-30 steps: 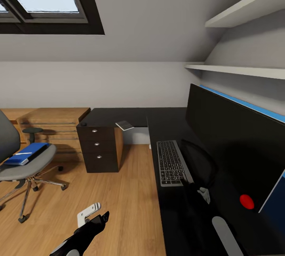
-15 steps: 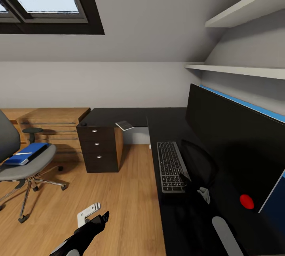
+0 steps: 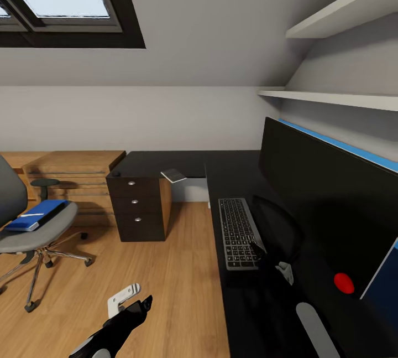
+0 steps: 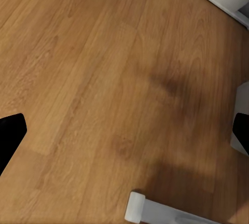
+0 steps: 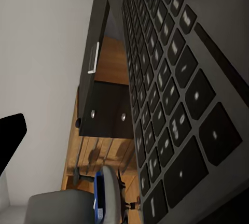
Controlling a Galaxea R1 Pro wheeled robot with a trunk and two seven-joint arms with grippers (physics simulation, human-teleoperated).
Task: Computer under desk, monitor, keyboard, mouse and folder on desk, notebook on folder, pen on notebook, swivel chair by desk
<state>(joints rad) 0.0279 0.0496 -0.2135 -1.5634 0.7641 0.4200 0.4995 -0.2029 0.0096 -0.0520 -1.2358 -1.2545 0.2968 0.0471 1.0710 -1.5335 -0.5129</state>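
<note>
Nothing has shifted since half a second ago: the keyboard lies on the desk beside the monitor, right gripper at its near corner, grip unclear. Left gripper hangs wide apart over floor. Folder rests on the swivel chair, near a drawer cabinet.

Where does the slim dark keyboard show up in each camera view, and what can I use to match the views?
Head view: the slim dark keyboard with grey-black keys lies on the long black desk, before the wide black monitor.
Left wrist view: wooden floor; no keyboard.
Right wrist view: keyboard seen close up, keys running diagonally.
Shared landmark: dark drawer cabinet with round knobs.
</note>
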